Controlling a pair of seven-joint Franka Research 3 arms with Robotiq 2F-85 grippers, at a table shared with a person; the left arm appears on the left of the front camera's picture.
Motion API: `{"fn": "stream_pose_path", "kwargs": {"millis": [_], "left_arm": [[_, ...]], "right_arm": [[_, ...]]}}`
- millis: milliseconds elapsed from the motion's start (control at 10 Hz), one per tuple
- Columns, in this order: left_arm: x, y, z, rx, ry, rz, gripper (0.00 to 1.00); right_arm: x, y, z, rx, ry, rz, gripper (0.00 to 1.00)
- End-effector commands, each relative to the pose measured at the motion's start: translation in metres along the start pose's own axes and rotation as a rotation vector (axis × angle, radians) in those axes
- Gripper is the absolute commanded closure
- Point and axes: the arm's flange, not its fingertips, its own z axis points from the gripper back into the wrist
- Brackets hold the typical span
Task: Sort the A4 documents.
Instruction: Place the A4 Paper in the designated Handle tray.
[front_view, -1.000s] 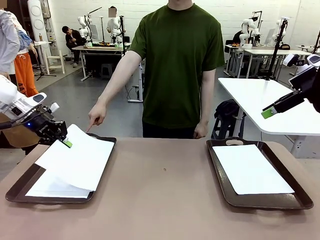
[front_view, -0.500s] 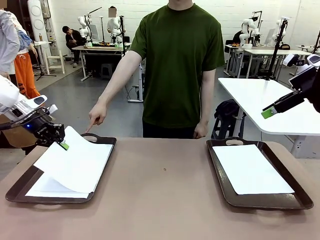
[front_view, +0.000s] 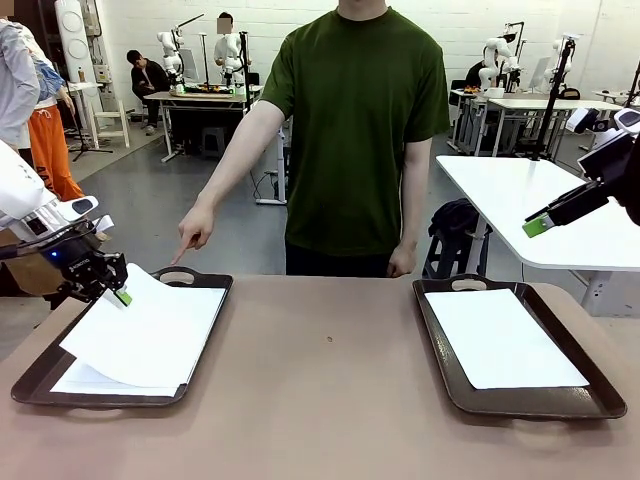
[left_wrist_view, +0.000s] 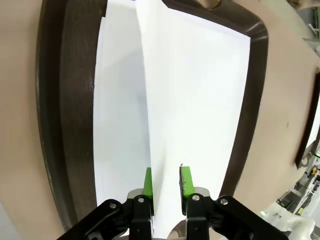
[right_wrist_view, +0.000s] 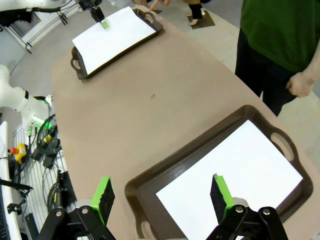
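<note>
left wrist view: left claw (left_wrist_view: 165, 181) pads parted around sheet (left_wrist_view: 195, 100) edge, contact unclear; right claw (right_wrist_view: 162, 197) apart.

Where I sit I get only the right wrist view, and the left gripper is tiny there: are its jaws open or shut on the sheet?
Observer: Open. In the left wrist view the left gripper has its pads apart, with the sheet edge between them.
Operator: Is the sheet lying flat?
Observer: No. In the front view its corner by the gripper is raised; the rest lies in the left tray.
Operator: Anything under it?
Observer: Yes, another sheet lies beneath it in that tray.
</note>
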Motion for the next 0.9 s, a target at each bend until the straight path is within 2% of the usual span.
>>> {"fn": "stream_pose_path", "kwargs": {"millis": [0, 100, 200, 300, 400, 500, 600, 800], "left_arm": [[0.006, -0.005, 0.005, 0.05, -0.003, 0.012, 0.39], [0.006, -0.001, 0.008, 0.075, -0.008, 0.019, 0.56], [0.005, 0.0, 0.01, 0.078, -0.015, 0.022, 0.19], [0.004, 0.001, 0.012, 0.085, -0.02, 0.023, 0.36], [0.004, -0.001, 0.013, 0.089, -0.021, 0.024, 0.0], [0.003, -0.001, 0.013, 0.09, -0.023, 0.02, 0.16], [0.003, 0.001, 0.015, 0.085, -0.022, 0.018, 0.0], [0.001, 0.003, 0.016, 0.06, -0.028, 0.029, 0.0]], "right_arm": [[0.001, 0.001, -0.001, 0.002, 0.002, 0.002, 0.0], [0.001, 0.001, -0.001, 0.002, 0.002, 0.002, 0.0], [0.001, 0.001, -0.001, 0.002, 0.002, 0.002, 0.0], [0.001, 0.001, -0.001, 0.002, 0.002, 0.002, 0.0], [0.001, 0.001, -0.001, 0.002, 0.002, 0.002, 0.0], [0.001, 0.001, -0.001, 0.002, 0.002, 0.002, 0.0], [0.001, 0.001, -0.001, 0.002, 0.002, 0.002, 0.0], [0.001, 0.001, -0.001, 0.002, 0.002, 0.002, 0.0]]}}
